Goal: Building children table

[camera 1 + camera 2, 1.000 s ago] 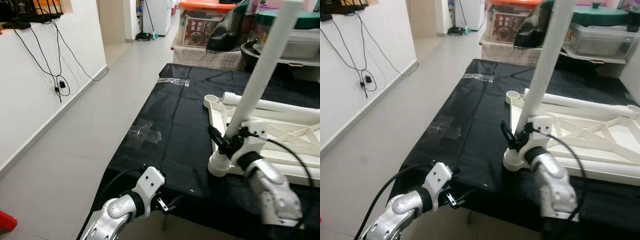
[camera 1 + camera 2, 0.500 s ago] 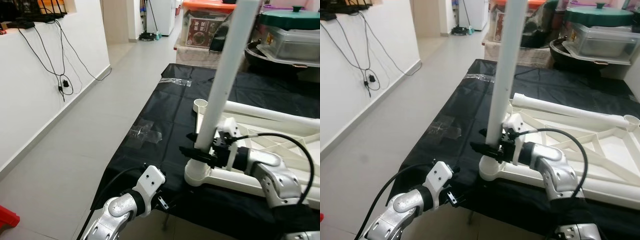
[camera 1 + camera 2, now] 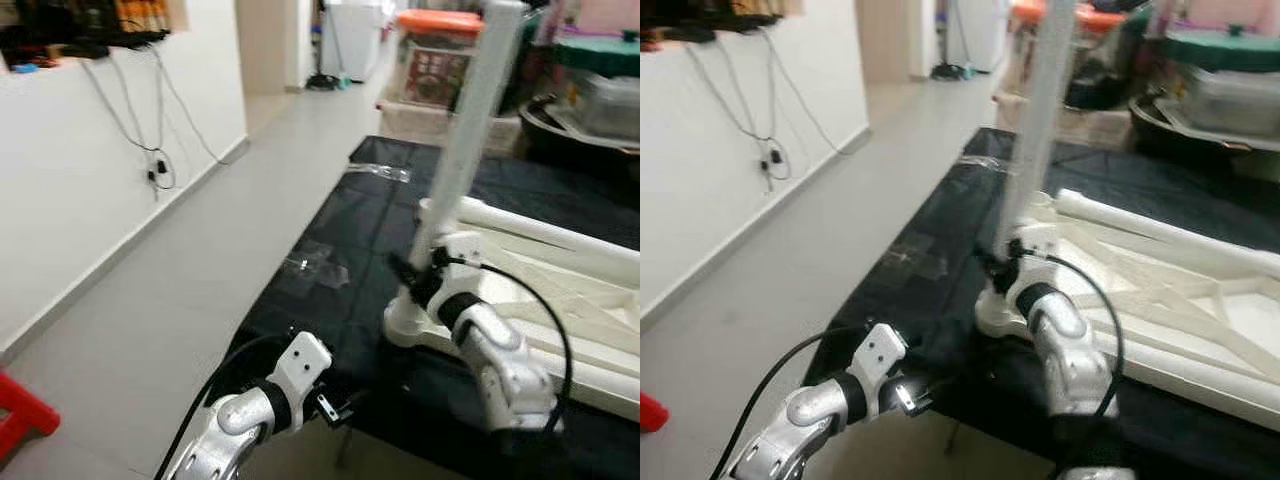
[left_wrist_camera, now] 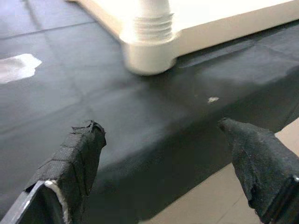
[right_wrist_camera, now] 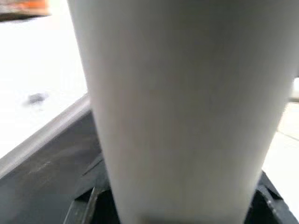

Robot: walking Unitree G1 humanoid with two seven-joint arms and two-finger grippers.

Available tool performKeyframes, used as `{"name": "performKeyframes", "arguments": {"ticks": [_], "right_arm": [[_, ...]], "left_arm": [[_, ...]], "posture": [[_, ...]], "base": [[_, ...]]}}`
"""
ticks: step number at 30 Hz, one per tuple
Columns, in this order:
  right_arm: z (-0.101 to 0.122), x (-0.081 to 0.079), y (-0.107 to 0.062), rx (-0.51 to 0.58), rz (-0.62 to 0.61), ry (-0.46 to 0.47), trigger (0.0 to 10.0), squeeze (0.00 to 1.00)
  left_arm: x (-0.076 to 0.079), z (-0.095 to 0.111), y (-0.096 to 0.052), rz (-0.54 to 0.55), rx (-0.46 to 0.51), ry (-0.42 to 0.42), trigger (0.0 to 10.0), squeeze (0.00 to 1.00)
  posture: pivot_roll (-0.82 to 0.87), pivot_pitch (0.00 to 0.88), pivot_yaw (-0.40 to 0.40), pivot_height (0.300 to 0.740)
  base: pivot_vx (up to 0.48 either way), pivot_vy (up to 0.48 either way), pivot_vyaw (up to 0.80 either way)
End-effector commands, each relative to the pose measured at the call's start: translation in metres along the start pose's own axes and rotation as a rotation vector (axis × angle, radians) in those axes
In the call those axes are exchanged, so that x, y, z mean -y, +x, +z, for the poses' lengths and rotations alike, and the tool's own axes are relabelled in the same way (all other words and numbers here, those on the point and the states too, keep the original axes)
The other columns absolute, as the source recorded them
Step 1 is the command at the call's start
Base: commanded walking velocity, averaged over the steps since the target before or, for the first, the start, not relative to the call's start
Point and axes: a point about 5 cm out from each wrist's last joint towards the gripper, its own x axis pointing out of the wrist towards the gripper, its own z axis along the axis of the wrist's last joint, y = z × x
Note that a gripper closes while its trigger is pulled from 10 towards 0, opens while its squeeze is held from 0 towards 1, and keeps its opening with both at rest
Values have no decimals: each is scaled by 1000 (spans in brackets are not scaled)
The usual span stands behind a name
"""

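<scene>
one right claw (image 3: 412, 277) clamps the upright table leg (image 3: 468, 128).

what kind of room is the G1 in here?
Probably a lived-in home, a hallway or storage corner. Pale tiled floor, loose cables down a white wall, and stacked plastic storage boxes behind a black sheet where the right hand holds a white table leg.

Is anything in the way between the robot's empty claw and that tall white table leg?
Nothing visible. The left claw hangs open at the edge of the black sheet, with bare sheet up to the leg's socket. The right claw holds the table leg.
</scene>
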Motion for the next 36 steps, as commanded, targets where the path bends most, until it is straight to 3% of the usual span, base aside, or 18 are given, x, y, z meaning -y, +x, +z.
{"name": "performKeyframes", "arguments": {"ticks": [1, 4, 5, 9, 10, 13, 14, 17, 18, 20, 22, 26, 30, 31, 33, 34, 35, 36], "right_arm": [[-12, 38, -13, -65, -308, -11, 0, 0], [-13, 34, -20, -63, -383, 35, 0, 0], [-13, 25, -25, -58, -442, 70, 0, 0], [-18, 4, -28, -75, -450, 132, 0, 0], [-19, -9, -24, -51, -349, 147, 10000, 678], [-20, -17, -22, -37, -285, 154, 10000, 678], [-20, -20, -20, -20, -243, 154, 10000, 1000], [-18, -19, -19, 17, -215, 131, 10000, 1000], [-16, -18, -16, 33, -154, 149, 10000, 0], [-13, -12, -11, 66, -75, 126, 10000, 0], [-8, 1, 0, 63, 172, 124, 10000, 0], [2, 9, 3, 11, 527, 118, 10000, 0], [4, 10, 3, -22, 666, 91, 10000, 0], [5, 9, 4, -52, 781, 57, 10000, 0], [5, 9, 4, -52, 781, 57, 10000, 0], [6, 6, 4, -84, 911, 31, 10000, 0], [6, 6, 4, -84, 911, 31, 10000, 0], [7, 3, 3, -104, 1020, 11, 10000, 0]], "left_arm": [[-1, -4, 0, -2, -17, -3, 10000, 0], [-1, -4, 1, -1, -17, -2, 10000, 0], [-2, -3, 1, 2, -15, -1, 10000, 0], [-2, -3, 3, 5, -13, 1, 10000, 0], [-2, -3, 3, 7, -13, 2, 10000, 0], [-2, -3, 3, 8, -13, 3, 10000, 0], [-2, -3, 3, 10, -12, 3, 10000, 0], [-3, -3, 3, 12, -11, 3, 10000, 0], [-3, -3, 4, 12, -11, 3, 10000, 0], [-4, -3, 4, 12, -11, 2, 10000, 0], [-4, -3, 5, 9, -13, 3, 10000, 0], [-5, -4, 7, 4, -15, 6, 10000, 0], [-5, -5, 8, 3, -15, 7, 10000, 0], [-5, -5, 8, 3, -16, 9, 10000, 0], [-5, -5, 8, 3, -16, 9, 10000, 0], [-5, -5, 9, 4, -16, 12, 10000, 0], [-5, -5, 9, 4, -16, 12, 10000, 0], [-5, -6, 9, 4, -16, 15, 10000, 0]], "posture": [[117, 0, -41, 740], [118, 0, -37, 740], [117, 0, -38, 740], [119, 0, -40, 740], [122, 0, -40, 740], [122, 0, -40, 740], [121, 0, -43, 740], [119, 0, -45, 740], [119, 0, -45, 740], [117, 0, -41, 740], [117, 0, -39, 740], [120, 0, -40, 740], [125, 0, -47, 740], [133, 0, -49, 740], [133, 0, -49, 740], [136, 0, -51, 740], [136, 0, -51, 740], [136, 0, -51, 740]], "base": [[0, 0, 0], [0, 0, 0], [0, 0, 0], [0, 0, 0], [0, 0, 0], [0, 0, 0], [0, 0, 0], [0, 0, 0], [0, 0, 0], [0, 0, 0], [0, 0, 0], [0, 0, 0], [0, 0, 0], [0, 0, 0], [0, 0, 0], [0, 0, 0], [0, 0, 0], [0, 0, 0]]}}
